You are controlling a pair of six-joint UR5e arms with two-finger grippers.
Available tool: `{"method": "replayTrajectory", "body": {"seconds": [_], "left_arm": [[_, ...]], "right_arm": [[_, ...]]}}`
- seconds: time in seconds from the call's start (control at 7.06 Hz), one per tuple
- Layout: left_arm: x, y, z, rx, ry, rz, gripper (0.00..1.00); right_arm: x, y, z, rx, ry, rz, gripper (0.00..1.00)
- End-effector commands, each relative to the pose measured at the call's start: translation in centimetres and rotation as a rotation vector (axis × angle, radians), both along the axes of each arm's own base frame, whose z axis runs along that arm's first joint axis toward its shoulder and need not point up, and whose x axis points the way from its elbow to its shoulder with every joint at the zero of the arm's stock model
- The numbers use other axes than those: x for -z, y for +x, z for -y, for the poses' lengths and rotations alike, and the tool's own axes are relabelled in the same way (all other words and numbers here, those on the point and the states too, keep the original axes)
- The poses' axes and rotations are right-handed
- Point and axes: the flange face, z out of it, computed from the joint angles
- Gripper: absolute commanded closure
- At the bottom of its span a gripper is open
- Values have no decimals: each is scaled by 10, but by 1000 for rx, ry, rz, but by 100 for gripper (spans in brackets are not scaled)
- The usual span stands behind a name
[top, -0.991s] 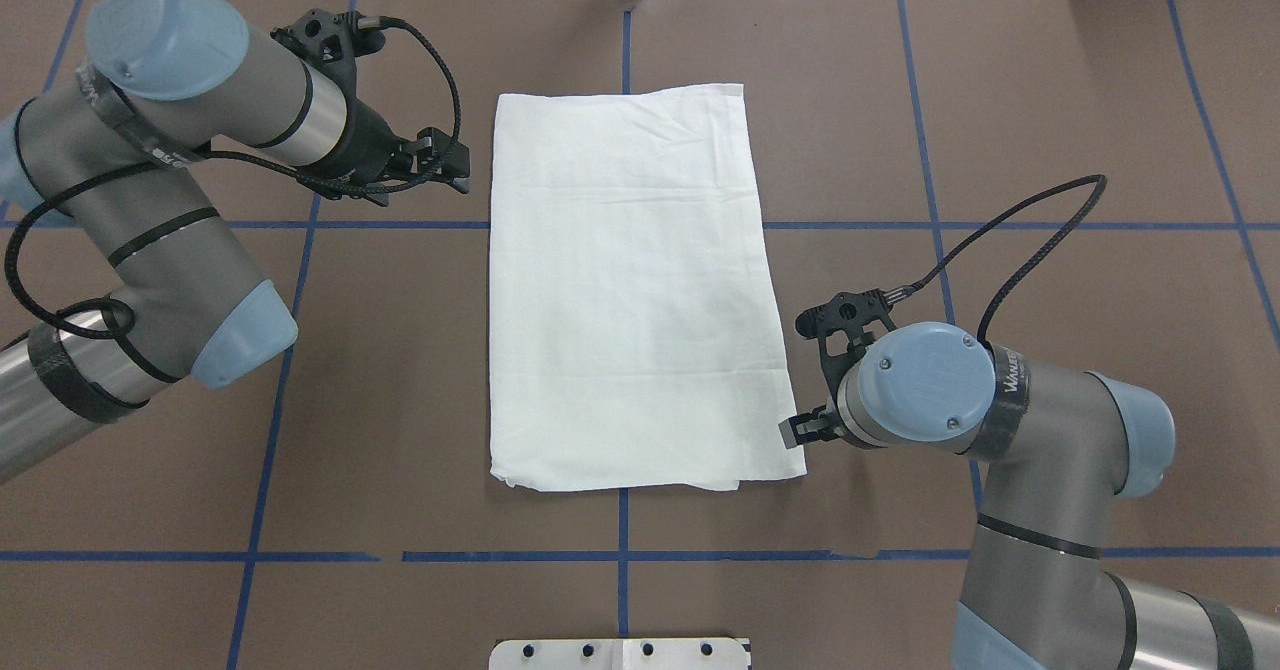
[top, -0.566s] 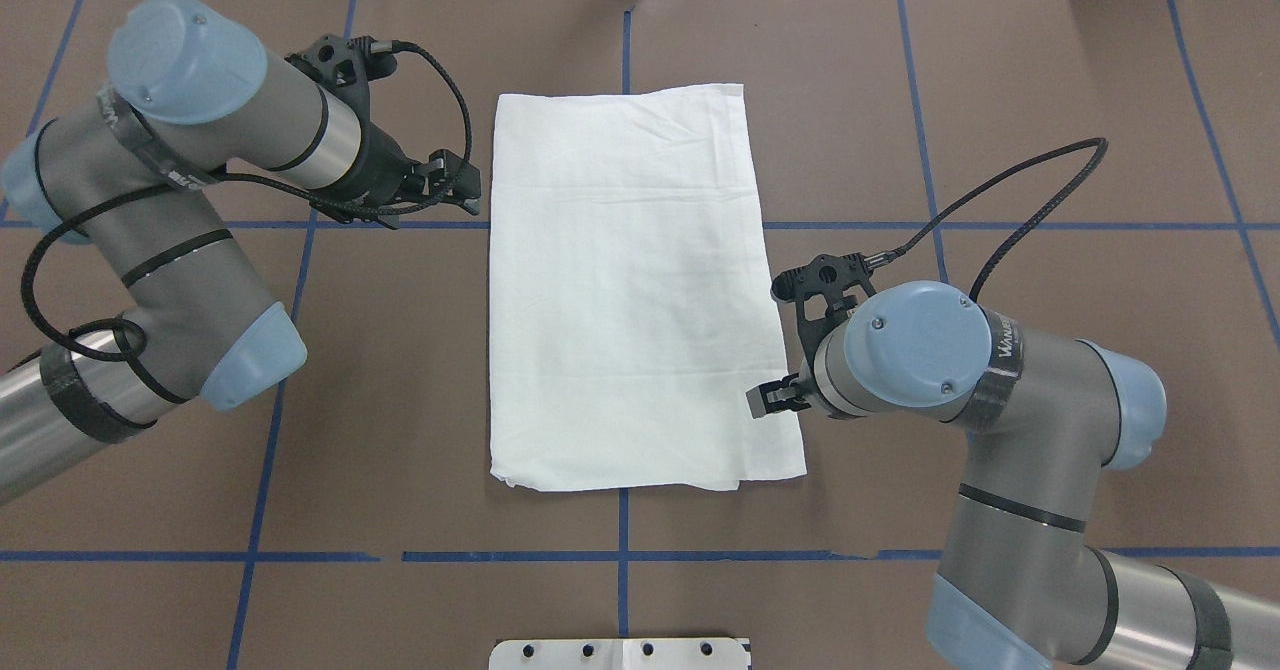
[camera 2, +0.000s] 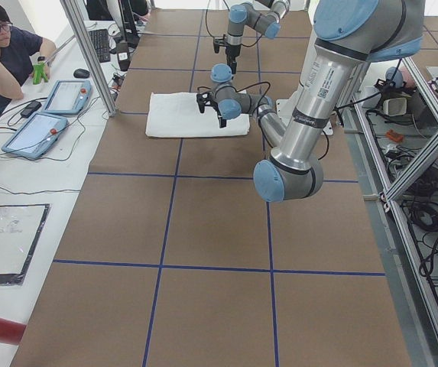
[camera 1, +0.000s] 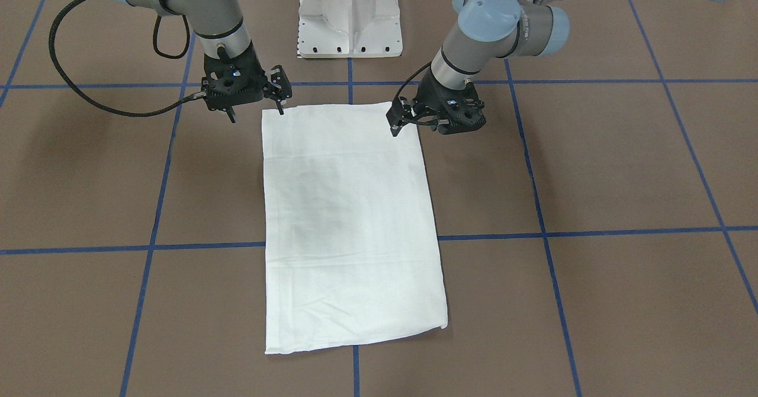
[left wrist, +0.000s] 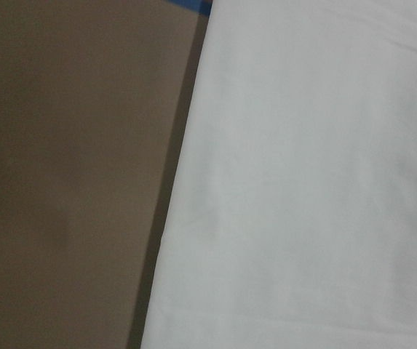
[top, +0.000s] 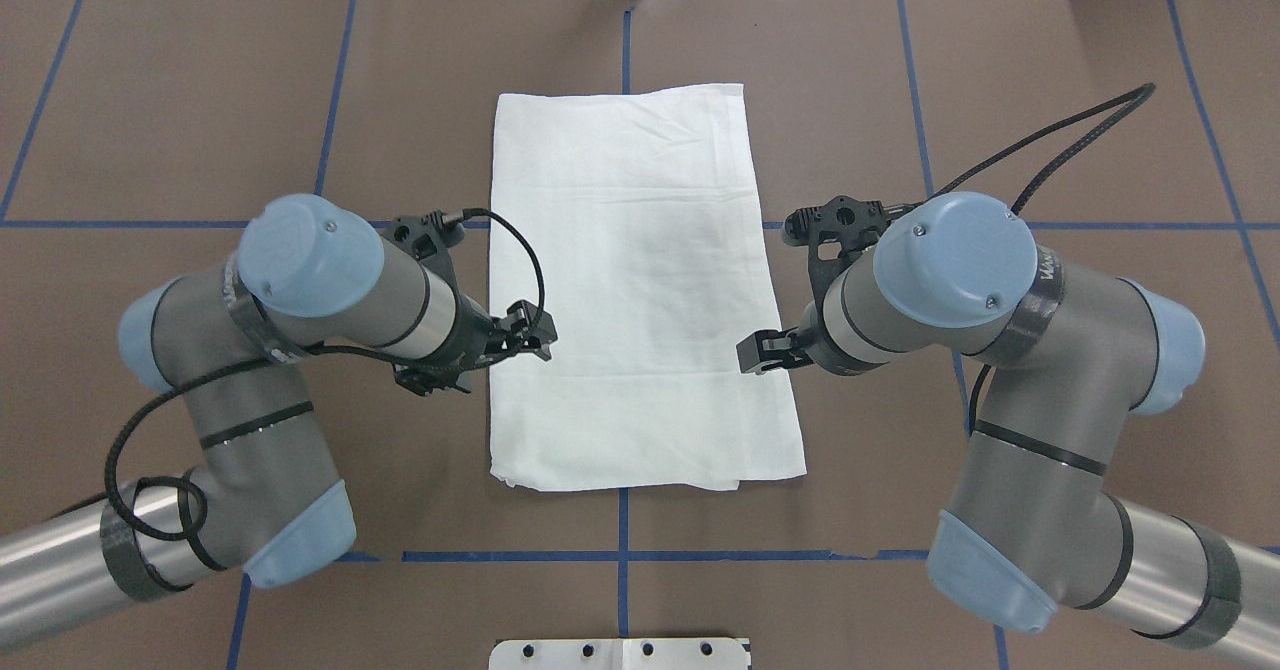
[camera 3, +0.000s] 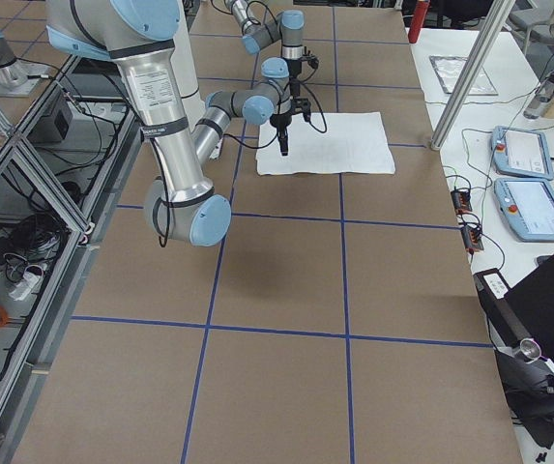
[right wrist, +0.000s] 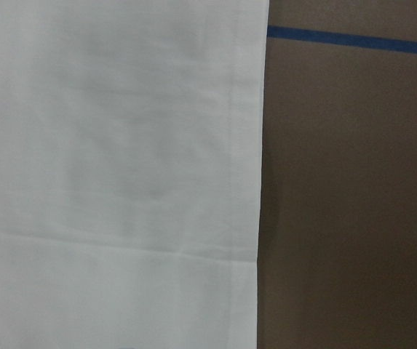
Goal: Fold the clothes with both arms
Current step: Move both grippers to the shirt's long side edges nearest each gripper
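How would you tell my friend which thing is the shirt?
Find the big brown table with blue tape lines. In its middle, between the left arm and the right arm, lies the shirt. It is the only soft white thing, folded into a flat rectangle.

A brown-covered table [top: 1100,100] gridded with blue tape lines [top: 620,556] is flanked by a white side bench [camera 2: 54,183] holding 2 tablets [camera 2: 37,134], a seated person [camera 2: 4,53] and aluminium frame posts [camera 2: 89,53].
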Motion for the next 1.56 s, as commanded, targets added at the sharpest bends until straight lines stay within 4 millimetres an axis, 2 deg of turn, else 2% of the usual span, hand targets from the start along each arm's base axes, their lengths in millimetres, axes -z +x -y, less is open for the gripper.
{"method": "replayTrajectory", "body": {"seconds": [0.0, 0.42, 0.57, 0.85, 1.13, 1.42], "left_arm": [[-12, 37, -57, 41, -94, 30, 1], [-45, 32, -59, 44, -113, 82, 1], [-46, 33, -60, 41, -114, 85, 3], [-41, 37, -63, 33, -111, 77, 14], [-39, 52, -88, -12, -108, 78, 19], [-42, 52, -86, -7, -109, 82, 28]], "right_arm": [[3, 8, 7, -10, -10, 11, 0], [3, 11, 10, -16, -11, 12, 0], [3, 11, 10, -16, -12, 13, 0], [3, 14, 13, -21, -13, 14, 0], [2, 15, 14, -21, -16, 13, 0], [2, 15, 14, -22, -17, 13, 0]]}}
